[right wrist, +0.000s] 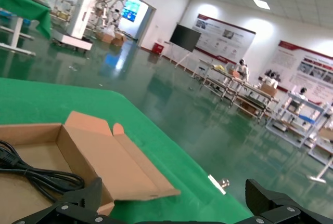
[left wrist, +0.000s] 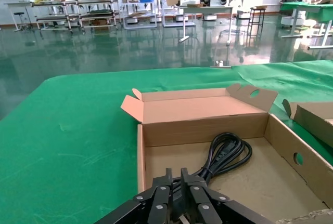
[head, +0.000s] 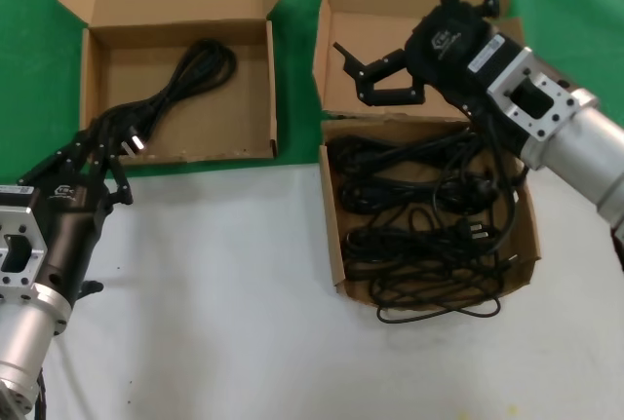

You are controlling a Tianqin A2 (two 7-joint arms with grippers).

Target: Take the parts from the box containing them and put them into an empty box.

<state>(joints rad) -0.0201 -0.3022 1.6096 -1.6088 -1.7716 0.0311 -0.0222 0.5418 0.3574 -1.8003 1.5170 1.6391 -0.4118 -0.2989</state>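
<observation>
From the head view, the right gripper [head: 375, 74] hung spread wide and empty over the squarish box's [head: 333, 245] back edge, above the tangled cords [head: 429, 230]; the left gripper [head: 102, 167], pressed together, sat at the wide box's [head: 95, 98] front wall, gripping one cord [head: 180, 84] inside. In the left wrist view, the fingers [left wrist: 171, 193] closed on that cord [left wrist: 226, 154]; in the right wrist view, the fingers [right wrist: 86, 198] stood far apart.

Bright, even overhead light; glare on the glossy floor [right wrist: 171, 104], distant shelves softly blurred.
</observation>
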